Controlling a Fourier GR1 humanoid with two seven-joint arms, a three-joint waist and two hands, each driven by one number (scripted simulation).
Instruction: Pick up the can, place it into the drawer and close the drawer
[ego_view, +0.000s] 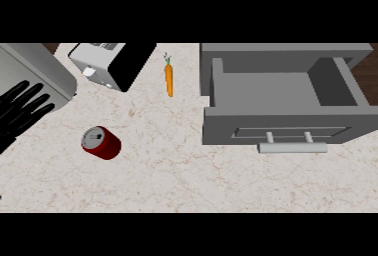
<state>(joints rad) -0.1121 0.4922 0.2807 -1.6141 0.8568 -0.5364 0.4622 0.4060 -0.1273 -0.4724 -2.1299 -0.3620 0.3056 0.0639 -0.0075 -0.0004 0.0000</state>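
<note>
A dark red can with a silver top stands upright on the marble counter, left of centre. The grey drawer stands pulled open at the right, its inside empty, with a pale handle on its front. My left hand shows at the left edge, fingers straight and spread, resting up and left of the can and apart from it. My right hand is out of view.
An orange carrot lies on the counter left of the drawer. A toaster stands at the back left. A grey appliance fills the top left corner behind my left hand.
</note>
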